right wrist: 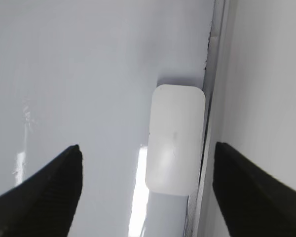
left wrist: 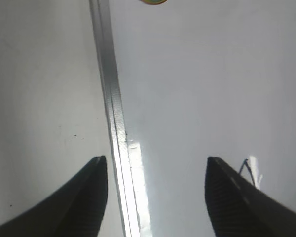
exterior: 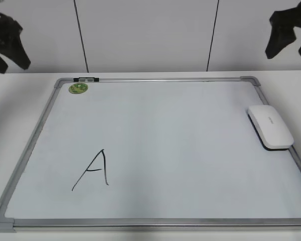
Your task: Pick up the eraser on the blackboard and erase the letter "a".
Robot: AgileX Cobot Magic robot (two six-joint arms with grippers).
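Observation:
The blackboard [exterior: 155, 79] is a white board in a silver-grey frame, lying flat on the table. The white eraser [exterior: 271, 125] lies on it against the right frame edge. A large angular capital "A" [exterior: 95, 169] is drawn at the lower left. No small "a" shows in any view. My right gripper [right wrist: 148, 147] is open, high above the eraser [right wrist: 176, 133], which lies between and ahead of its fingers. My left gripper [left wrist: 156, 159] is open and empty above the board's left frame [left wrist: 113, 113]. Both grippers hang at the top corners of the exterior view, left [exterior: 7, 45] and right [exterior: 291, 32].
A small green round magnet [exterior: 78, 89] sits at the board's upper left corner, and its edge shows in the left wrist view [left wrist: 154, 1]. A thin black stroke [left wrist: 245, 168] shows beside the left gripper's right finger. White table surrounds the board, with a white panelled wall behind.

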